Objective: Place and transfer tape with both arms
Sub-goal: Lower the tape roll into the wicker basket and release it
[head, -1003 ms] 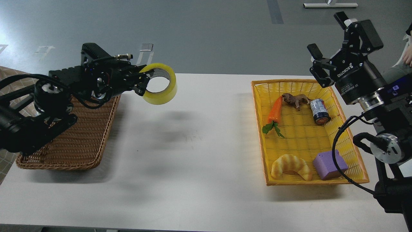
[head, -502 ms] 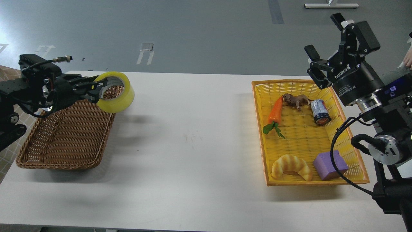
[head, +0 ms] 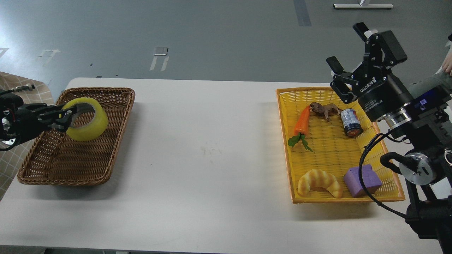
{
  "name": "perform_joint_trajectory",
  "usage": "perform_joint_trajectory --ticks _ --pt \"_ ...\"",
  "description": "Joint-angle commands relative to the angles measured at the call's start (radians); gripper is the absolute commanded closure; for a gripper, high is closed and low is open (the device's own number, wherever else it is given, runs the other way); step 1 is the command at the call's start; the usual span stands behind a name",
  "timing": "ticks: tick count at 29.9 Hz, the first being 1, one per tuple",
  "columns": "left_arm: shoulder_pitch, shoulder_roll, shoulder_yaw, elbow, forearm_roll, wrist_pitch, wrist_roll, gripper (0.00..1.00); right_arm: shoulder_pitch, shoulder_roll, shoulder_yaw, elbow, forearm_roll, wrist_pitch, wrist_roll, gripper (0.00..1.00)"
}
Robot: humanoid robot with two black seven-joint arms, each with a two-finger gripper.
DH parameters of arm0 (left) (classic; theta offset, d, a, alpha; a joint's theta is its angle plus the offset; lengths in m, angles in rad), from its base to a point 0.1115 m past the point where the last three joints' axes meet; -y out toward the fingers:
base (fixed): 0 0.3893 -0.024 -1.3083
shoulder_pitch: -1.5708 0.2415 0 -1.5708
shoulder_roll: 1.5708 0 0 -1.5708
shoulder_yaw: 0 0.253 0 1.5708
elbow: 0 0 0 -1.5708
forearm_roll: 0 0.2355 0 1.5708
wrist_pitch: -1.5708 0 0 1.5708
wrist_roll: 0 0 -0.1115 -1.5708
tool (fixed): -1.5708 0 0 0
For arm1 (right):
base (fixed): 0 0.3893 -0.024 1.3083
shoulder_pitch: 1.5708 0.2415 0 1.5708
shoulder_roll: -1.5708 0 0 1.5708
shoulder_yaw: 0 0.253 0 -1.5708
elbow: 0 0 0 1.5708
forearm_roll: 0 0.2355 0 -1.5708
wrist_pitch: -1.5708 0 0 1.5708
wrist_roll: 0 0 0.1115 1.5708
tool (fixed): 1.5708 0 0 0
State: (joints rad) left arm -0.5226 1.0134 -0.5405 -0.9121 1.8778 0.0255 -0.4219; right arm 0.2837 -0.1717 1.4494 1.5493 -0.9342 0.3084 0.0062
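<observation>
The yellow tape roll (head: 89, 123) hangs over the brown wicker basket (head: 106, 155) at the left, tilted, with its grey-white core facing me. My left gripper (head: 67, 118) is shut on the roll's left wall, one finger inside the core. My right gripper (head: 348, 58) is open and empty, raised above the far right corner of the yellow basket (head: 286, 148).
The yellow basket holds a toy carrot (head: 302, 121), a brown animal figure (head: 325, 110), a small can (head: 350, 122), a croissant (head: 319, 181) and a purple cube (head: 362, 180). The white table (head: 212, 169) lies between the two baskets.
My left gripper carried the tape left and down, from above the table's middle-left to over the wicker basket. My right gripper shifted slightly left and down, still open.
</observation>
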Motion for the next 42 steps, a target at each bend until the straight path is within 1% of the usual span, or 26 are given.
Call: perform_joint_trajectory --ticks 1,5,7,8,9,10,11,12,14,15,16,17,18,22,28,33,34,36,39,41,42 --pt "0.026 -0.018 0.001 0.055 -0.034 0.017 -0.005 1.0 -0.006 0.001 -0.001 0.005 0.0 0.0 -0.002 0.0" --pt "0.026 -0.041 -0.001 0.104 -0.037 0.019 -0.026 1.0 -0.014 0.001 -0.001 0.012 0.0 0.0 -0.002 0.0" --pt "0.026 -0.053 -0.001 0.124 -0.04 0.021 -0.049 1.0 -0.017 0.0 -0.001 0.02 0.0 0.0 -0.003 0.0" --pt "0.026 -0.053 -0.001 0.124 -0.04 0.021 -0.049 1.0 -0.017 0.0 -0.001 0.02 0.0 0.0 -0.003 0.0" --pt "0.026 -0.058 -0.001 0.133 -0.051 0.019 -0.067 1.0 -0.021 0.0 -0.001 0.034 0.0 0.001 -0.003 0.0" --pt "0.026 -0.059 -0.001 0.134 -0.054 0.019 -0.067 1.0 -0.023 0.0 -0.001 0.035 0.0 0.001 -0.003 0.0" --pt "0.026 -0.062 -0.001 0.134 -0.061 0.021 -0.067 0.97 -0.023 0.0 -0.001 0.037 0.0 0.001 -0.003 0.0" --pt "0.026 -0.07 -0.001 0.134 -0.075 0.019 -0.067 0.87 -0.024 0.0 -0.001 0.037 0.0 0.001 -0.003 0.0" --pt "0.024 -0.073 -0.001 0.136 -0.095 0.018 -0.067 0.76 -0.026 0.0 -0.001 0.038 0.0 0.001 -0.003 0.0" --pt "0.021 -0.072 -0.001 0.136 -0.124 0.01 -0.067 0.58 -0.031 0.0 -0.001 0.038 0.002 0.001 -0.003 0.0" --pt "0.021 -0.072 -0.001 0.136 -0.141 0.008 -0.067 0.43 -0.032 0.0 -0.001 0.04 0.002 0.001 -0.003 0.0" --pt "0.027 -0.07 -0.001 0.136 -0.176 0.005 -0.067 0.05 -0.041 0.0 -0.001 0.043 0.002 0.003 -0.003 0.0" --pt "0.029 -0.07 -0.001 0.136 -0.187 0.004 -0.067 0.02 -0.044 0.0 -0.001 0.043 0.002 0.003 -0.003 0.0" --pt "0.029 -0.072 0.0 0.136 -0.203 0.004 -0.067 0.02 -0.046 0.0 -0.001 0.048 0.002 0.003 -0.003 0.0" --pt "0.018 -0.065 0.043 0.134 -0.21 0.004 -0.067 0.02 -0.061 0.0 -0.001 0.063 0.002 0.003 -0.003 0.0" --pt "0.006 -0.065 0.042 0.134 -0.29 0.005 -0.067 0.02 -0.063 0.0 -0.001 0.063 0.002 0.003 -0.003 0.0" --pt "0.003 -0.071 0.042 0.125 -0.381 0.005 -0.067 0.02 -0.06 0.001 0.0 0.063 0.002 0.003 -0.003 0.0" --pt "-0.008 -0.073 0.028 0.118 -0.454 0.011 -0.067 0.02 -0.055 0.0 0.0 0.064 0.002 0.003 -0.003 0.0" --pt "-0.086 -0.107 0.028 0.076 -0.615 0.011 -0.067 0.02 -0.046 -0.002 0.0 0.06 -0.001 0.001 -0.003 0.0" --pt "-0.126 -0.212 0.033 0.039 -0.817 0.011 -0.067 0.02 -0.023 0.004 0.0 0.052 -0.026 -0.028 -0.003 0.0" --pt "-0.126 -0.24 0.031 0.03 -0.862 0.01 -0.067 0.02 -0.011 0.008 -0.001 0.052 -0.034 -0.043 -0.003 0.0"
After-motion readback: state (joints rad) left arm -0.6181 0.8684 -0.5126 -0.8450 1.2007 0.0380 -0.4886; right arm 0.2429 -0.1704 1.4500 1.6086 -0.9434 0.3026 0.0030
